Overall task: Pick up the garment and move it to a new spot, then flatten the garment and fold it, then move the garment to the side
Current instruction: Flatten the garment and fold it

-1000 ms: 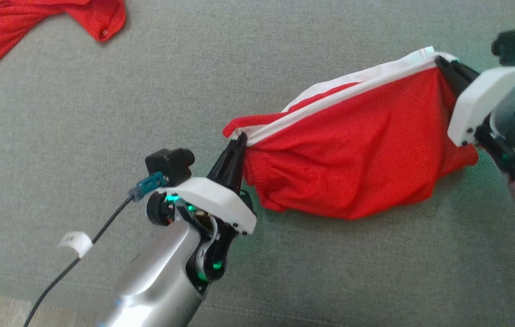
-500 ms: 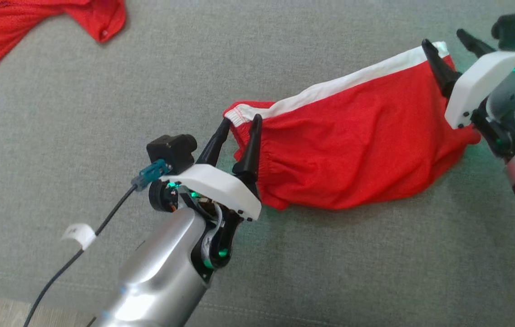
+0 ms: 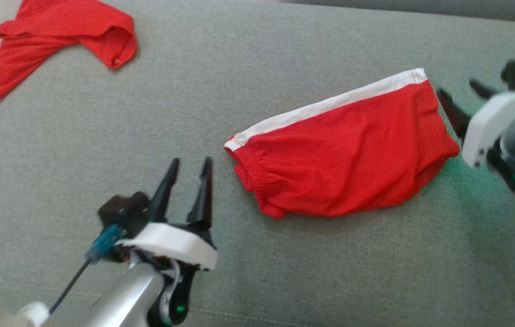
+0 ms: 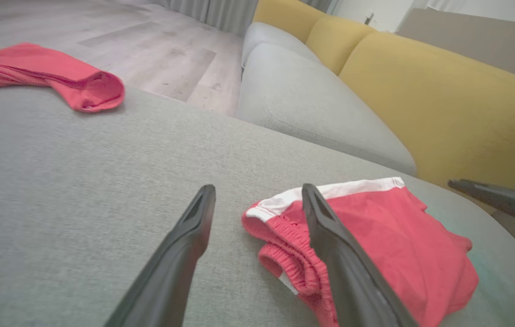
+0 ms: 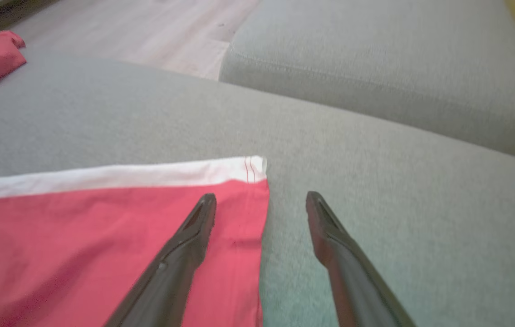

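Two wide-open pincers, nothing held in either; the left gripper (image 3: pixel 191 160) sits near the elastic end of the garment (image 3: pixel 343 168), and the right gripper (image 3: pixel 457 87) hangs just beside the opposite end. The garment lies on the grey cushion (image 3: pixel 284 68) between them; it looks folded to me, white band along the far edge. Here's my worry about sliding it aside: if a finger pinches only the top layer, the fold peels open; the elastic end is bunched and lumpy, so a shallow bite could slip off; dragging it over that grippy cushion fabric could rumple the underside. A second red piece (image 3: pixel 57 36) lies at the far left corner; pushing that way risks a pile-up.
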